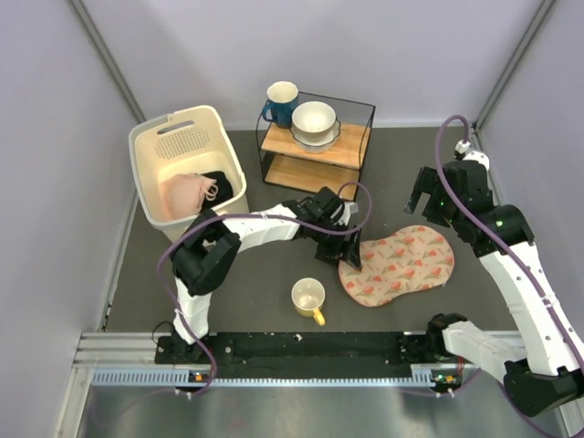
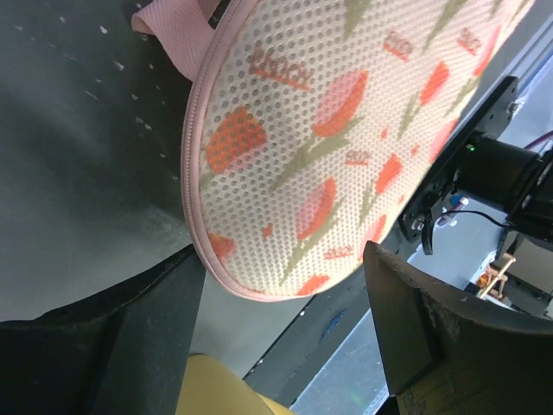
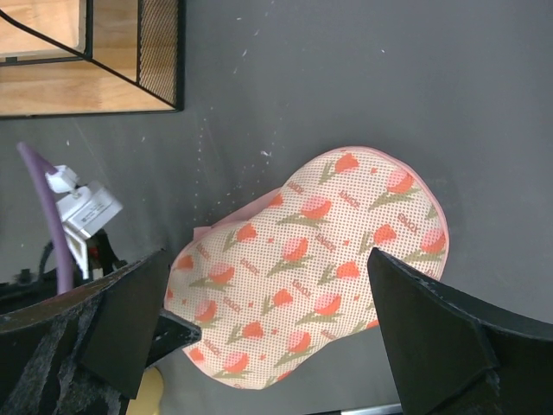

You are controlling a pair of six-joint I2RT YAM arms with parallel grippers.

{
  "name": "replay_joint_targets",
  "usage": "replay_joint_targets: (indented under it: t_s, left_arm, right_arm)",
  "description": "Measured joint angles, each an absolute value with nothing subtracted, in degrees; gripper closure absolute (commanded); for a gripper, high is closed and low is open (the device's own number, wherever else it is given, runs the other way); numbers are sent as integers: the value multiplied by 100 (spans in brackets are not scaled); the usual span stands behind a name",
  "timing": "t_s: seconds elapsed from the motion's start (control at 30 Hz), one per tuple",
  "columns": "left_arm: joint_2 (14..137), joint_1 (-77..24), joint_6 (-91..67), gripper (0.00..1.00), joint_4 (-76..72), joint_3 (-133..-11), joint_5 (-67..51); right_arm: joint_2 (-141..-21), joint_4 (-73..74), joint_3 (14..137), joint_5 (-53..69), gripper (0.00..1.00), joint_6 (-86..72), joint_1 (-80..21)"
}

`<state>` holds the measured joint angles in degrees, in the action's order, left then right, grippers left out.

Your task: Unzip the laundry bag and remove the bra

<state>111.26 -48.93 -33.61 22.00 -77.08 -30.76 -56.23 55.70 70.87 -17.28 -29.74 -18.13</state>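
The laundry bag [image 1: 399, 265] lies flat on the dark table, beige-pink with red-orange tulip prints and pink trim. Its lid is down. It fills the left wrist view [image 2: 328, 130] and shows whole in the right wrist view [image 3: 311, 277]. A bit of pink cloth [image 2: 164, 22] sticks out at its edge. My left gripper [image 1: 350, 256] is open and empty at the bag's left end [image 2: 276, 346]. My right gripper [image 1: 424, 196] is open and empty, raised above the bag's far side [image 3: 276, 328]. A pale peach-pink crumpled bra [image 1: 187, 193] lies in the basket beside a black garment [image 1: 219, 182].
A white laundry basket [image 1: 146, 173] stands at the back left. A wire-and-wood shelf [image 1: 315, 151] at the back carries a blue mug [image 1: 280, 102] and a white bowl [image 1: 314, 121]. A yellow mug [image 1: 308, 298] stands just left of the bag, near my left gripper [image 2: 225, 389].
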Motion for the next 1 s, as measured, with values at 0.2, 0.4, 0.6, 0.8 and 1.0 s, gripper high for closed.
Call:
replay_joint_targets:
  t_s: [0.2,0.4,0.6,0.8,1.0]
  left_arm:
    - [11378,-4930,-3382,22,2182,-7708,-3046]
    - [11391,-4932,-3406,100,2185,-7708,-2862]
    - [11432,-4941,-2974,100,2858,-8169,-2200]
    - [11048,-4899,-1739,100,3726,-8735,-1363]
    - [10495,-4851,-290,100,4501,-9321,-880]
  right_arm:
    - [-5625,5570,7087,-1728,1,-2961,-1813]
    - [-5645,5564,7087,-1721,1,-2961,-1813]
    - [-5782,5596,7094,-1684,1,-2799,-1750]
    - [-6322,5688,7146,-1288,3,-2290,-1695]
    - [-6403,5518,6963,-945,8,-1896,-1695]
